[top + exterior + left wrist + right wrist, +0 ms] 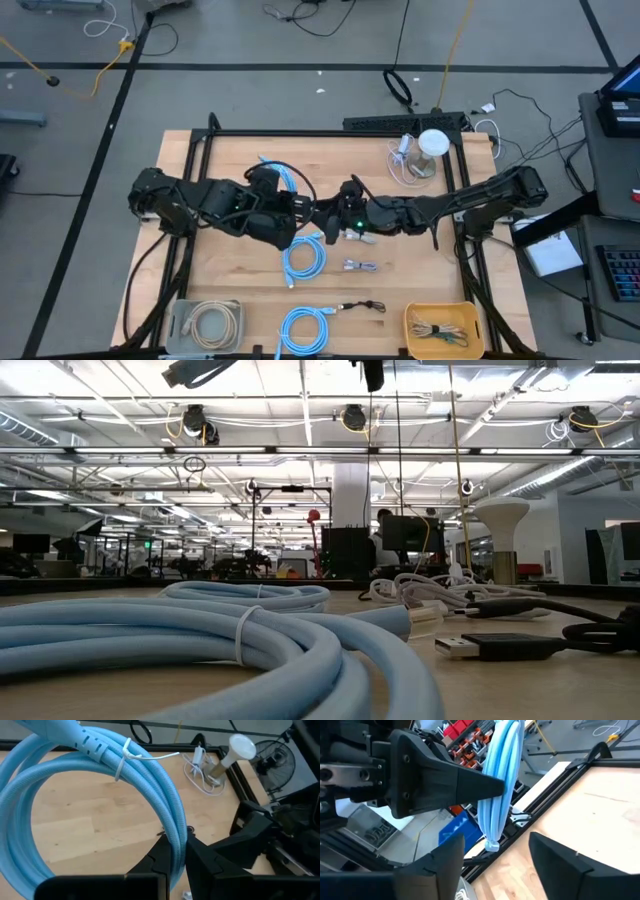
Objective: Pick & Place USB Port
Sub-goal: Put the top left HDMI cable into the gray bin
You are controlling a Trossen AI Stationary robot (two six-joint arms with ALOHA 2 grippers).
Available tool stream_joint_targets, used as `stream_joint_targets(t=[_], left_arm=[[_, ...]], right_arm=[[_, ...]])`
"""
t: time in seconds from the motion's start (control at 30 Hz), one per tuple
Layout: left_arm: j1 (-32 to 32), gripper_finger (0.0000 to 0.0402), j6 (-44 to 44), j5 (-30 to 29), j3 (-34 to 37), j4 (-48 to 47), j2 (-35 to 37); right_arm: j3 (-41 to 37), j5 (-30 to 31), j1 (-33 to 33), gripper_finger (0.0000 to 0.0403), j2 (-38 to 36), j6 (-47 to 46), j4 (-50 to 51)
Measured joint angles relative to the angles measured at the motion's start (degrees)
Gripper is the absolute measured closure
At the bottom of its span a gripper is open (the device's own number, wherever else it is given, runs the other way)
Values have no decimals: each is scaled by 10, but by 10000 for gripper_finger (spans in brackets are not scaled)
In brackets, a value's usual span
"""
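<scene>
My left gripper (pixel 303 206) hovers over the middle of the table, shut on a light blue coiled cable (pixel 100 775) tied with a white zip tie (pixel 124 756). In the high view this coil (pixel 279 178) shows above the left wrist. My right gripper (pixel 335 222) faces it from the right, open. In the right wrist view its fingers stand wide apart with the held blue bundle (pixel 498 790) ahead of them, untouched. A black USB cable (pixel 362 306) lies on the near part of the table, and its plug (pixel 490 647) shows in the low view. My left gripper pinches the blue coil between its two fingers, across a bundle of several strands (pixel 178 837). The fingers lie across the strands. The coil is lifted clear of the table, and its loop stands out beyond the fingertips.
Two more blue coils lie on the table (pixel 303 255) (pixel 305 330); one fills the low view's foreground (pixel 200 645). There is a small white-grey cable (pixel 360 265), a grey tray with a beige cable (pixel 205 322), a yellow tray (pixel 443 325), and a white cable and stand (pixel 425 152) at the far right.
</scene>
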State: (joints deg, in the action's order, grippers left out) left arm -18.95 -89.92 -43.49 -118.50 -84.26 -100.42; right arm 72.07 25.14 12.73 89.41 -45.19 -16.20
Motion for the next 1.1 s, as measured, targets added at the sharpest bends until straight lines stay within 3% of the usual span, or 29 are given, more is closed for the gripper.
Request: stream_joint_targets(t=[0.17,0.37,0.67,0.8,1.1], left_arm=[[11,368,45,21,0,22,6],[27,368,179,72,0,104,22],[29,368,172,150,0,128,22],[28,368,176,157,0,129,22],[26,368,250,191,0,186,22]], right_arm=[[0,4,0,148,0,-10,-3],[1,-25,15,145,0,18,-24],[1,6,38,145,0,63,-10],[1,5,39,145,0,65,-8],[1,-15,39,145,0,83,-68]])
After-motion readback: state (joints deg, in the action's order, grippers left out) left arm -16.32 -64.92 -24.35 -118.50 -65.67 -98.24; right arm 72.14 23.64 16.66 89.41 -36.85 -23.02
